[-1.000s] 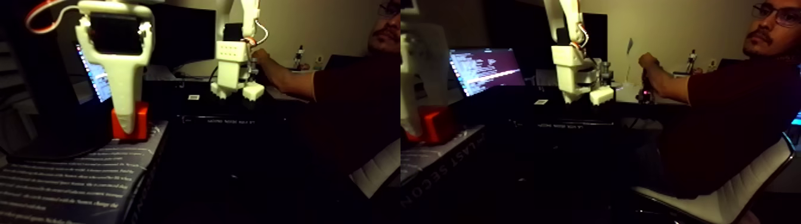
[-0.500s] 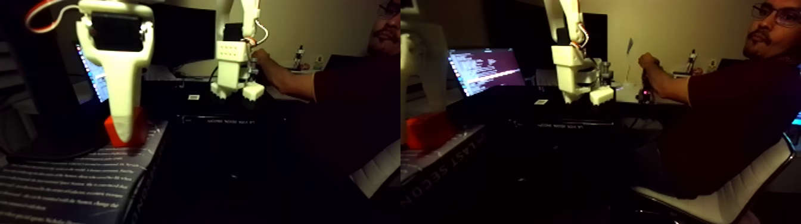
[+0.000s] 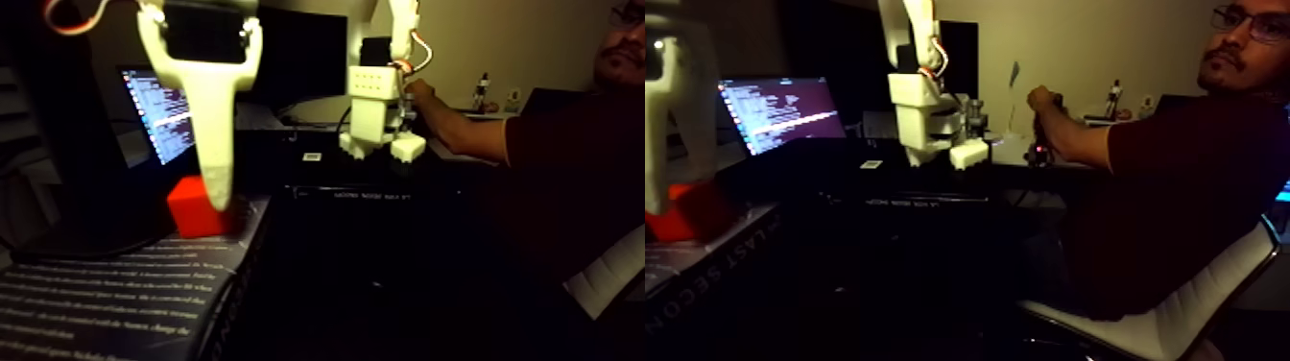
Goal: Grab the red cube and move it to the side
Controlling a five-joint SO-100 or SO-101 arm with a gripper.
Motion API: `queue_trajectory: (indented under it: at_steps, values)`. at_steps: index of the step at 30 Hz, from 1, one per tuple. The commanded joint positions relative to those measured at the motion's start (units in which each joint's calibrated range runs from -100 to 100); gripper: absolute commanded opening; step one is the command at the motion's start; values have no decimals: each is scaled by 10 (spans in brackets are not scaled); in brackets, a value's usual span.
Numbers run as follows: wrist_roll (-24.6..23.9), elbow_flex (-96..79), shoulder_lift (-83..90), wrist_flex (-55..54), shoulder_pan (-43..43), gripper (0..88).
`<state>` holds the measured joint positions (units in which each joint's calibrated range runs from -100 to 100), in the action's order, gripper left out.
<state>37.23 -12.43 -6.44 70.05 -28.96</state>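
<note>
The red cube (image 3: 192, 215) rests on a dark printed book near its far right corner in the left half of the fixed view, and shows again in the right half as the red cube (image 3: 697, 213). My white gripper (image 3: 219, 200) hangs down from the top left. Its broad front finger (image 3: 213, 134) overlaps the cube's right side, with the tip low against the cube. The second finger is hidden behind it, so the frames do not show whether the jaws hold the cube.
The dark book (image 3: 106, 288) with white text fills the lower left. A lit laptop screen (image 3: 779, 113) stands behind. A person's hand (image 3: 420, 92) holds a dark device beside a second white arm (image 3: 376, 110) on the desk further back; the person sits on a white chair (image 3: 1171, 317).
The gripper has risen and shifted slightly right. The cube slid a little left and down over the last second, turned, and now sits still on the book.
</note>
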Motion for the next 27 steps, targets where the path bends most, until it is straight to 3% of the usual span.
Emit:
queue_trajectory:
  at_steps: [1,10,17,20,23,27]
  values:
    - [16,-2,34,16,-7,284]
    - [61,-30,117,87,-17,284]
    - [56,-149,227,81,11,283]
    - [30,-204,282,71,51,282]
    - [-11,-249,345,48,102,217]
    - [-48,-319,438,32,171,52]
